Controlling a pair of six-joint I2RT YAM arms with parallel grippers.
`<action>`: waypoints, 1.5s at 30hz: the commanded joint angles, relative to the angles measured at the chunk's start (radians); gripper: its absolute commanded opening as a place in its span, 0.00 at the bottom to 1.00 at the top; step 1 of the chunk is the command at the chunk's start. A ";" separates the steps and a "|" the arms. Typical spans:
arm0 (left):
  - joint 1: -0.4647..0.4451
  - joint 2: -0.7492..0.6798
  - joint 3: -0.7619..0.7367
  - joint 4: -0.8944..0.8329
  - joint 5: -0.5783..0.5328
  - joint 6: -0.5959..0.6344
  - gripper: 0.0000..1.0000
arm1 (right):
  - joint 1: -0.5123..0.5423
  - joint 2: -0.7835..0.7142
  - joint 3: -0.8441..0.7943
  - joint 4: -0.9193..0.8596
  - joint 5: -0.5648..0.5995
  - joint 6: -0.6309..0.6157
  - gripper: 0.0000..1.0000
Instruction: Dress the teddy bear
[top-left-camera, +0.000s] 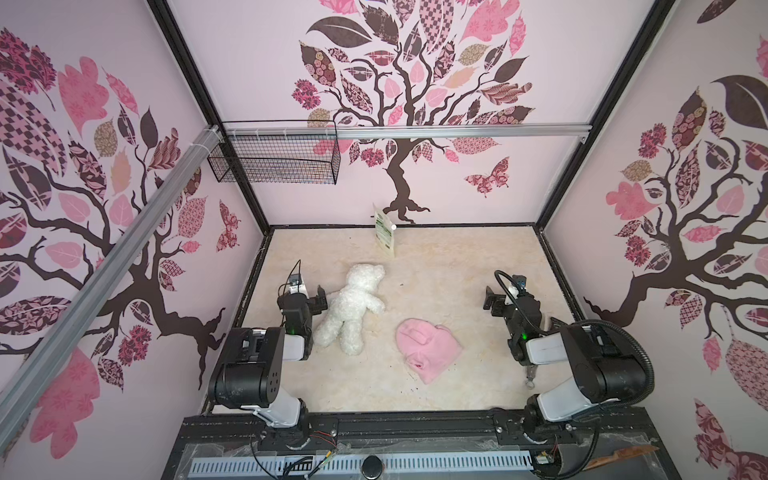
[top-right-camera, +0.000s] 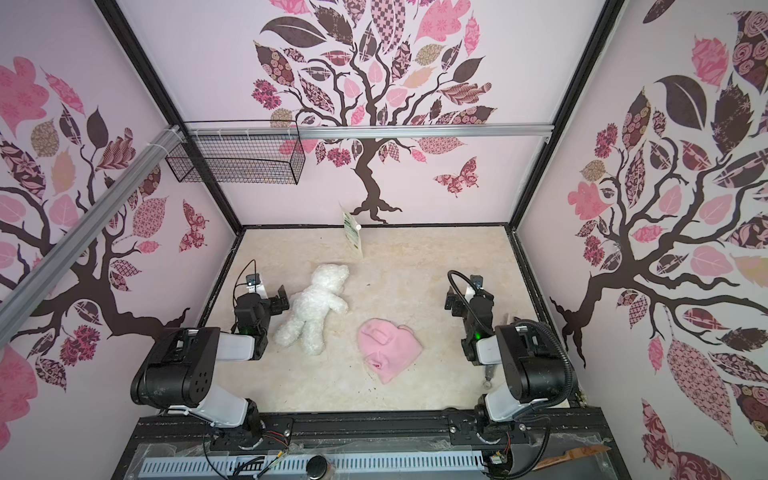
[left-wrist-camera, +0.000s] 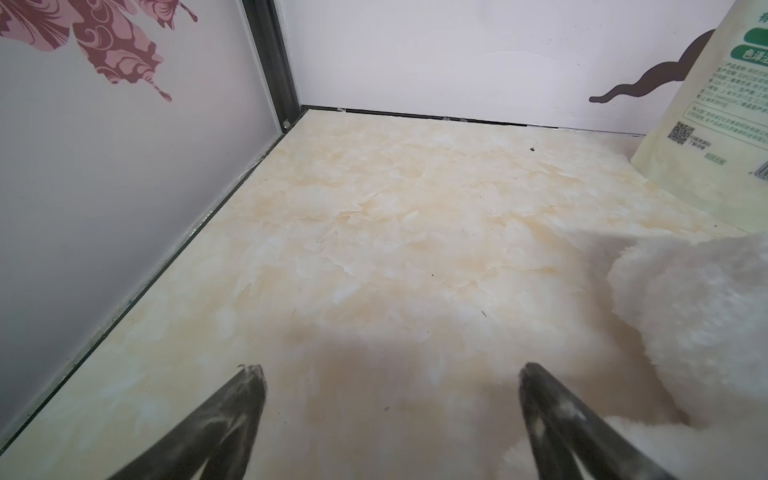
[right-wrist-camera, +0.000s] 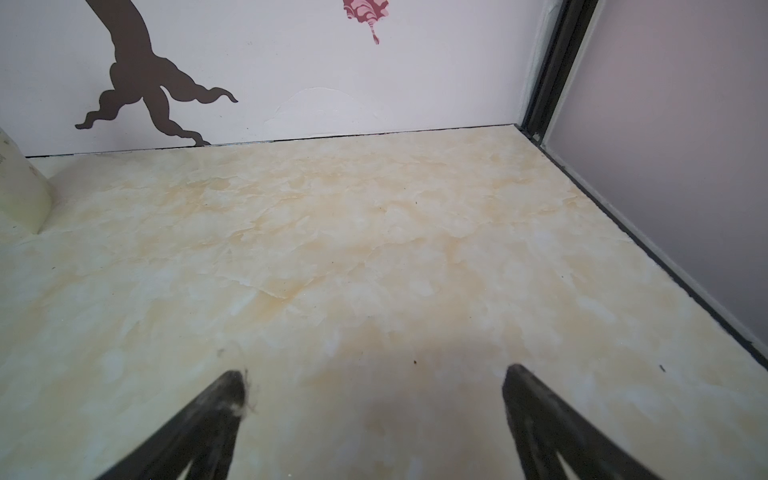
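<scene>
The teddy bear (top-left-camera: 353, 307) (top-right-camera: 318, 307), white and fluffy, lies on the marble-patterned floor with its head toward the back wall. A pink hooded top (top-left-camera: 428, 347) (top-right-camera: 388, 349) lies crumpled to its right, nearer the front. My left gripper (top-left-camera: 305, 296) (top-right-camera: 264, 297) (left-wrist-camera: 390, 374) hovers open just left of the bear's arm, holding nothing; the bear's fur (left-wrist-camera: 698, 324) shows beside one fingertip. At the right side my right gripper (top-left-camera: 510, 297) (top-right-camera: 469, 297) (right-wrist-camera: 374, 374) is open over bare floor, well away from the top and the bear.
A pale standing pouch (top-left-camera: 384, 230) (left-wrist-camera: 715, 124) (right-wrist-camera: 20, 195) stands near the back wall behind the bear. A black wire basket (top-left-camera: 274, 158) hangs high on the back rail. Patterned walls close in the floor on three sides.
</scene>
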 joint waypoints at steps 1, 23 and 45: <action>0.000 -0.008 0.017 0.002 0.000 0.000 0.97 | -0.001 0.004 0.015 0.035 -0.003 0.004 1.00; 0.006 -0.008 0.014 0.001 0.011 -0.007 0.97 | -0.003 0.006 0.018 0.029 -0.005 0.011 1.00; 0.000 -0.395 0.111 -0.498 -0.121 -0.260 0.97 | 0.019 -0.388 0.053 -0.370 0.109 0.181 1.00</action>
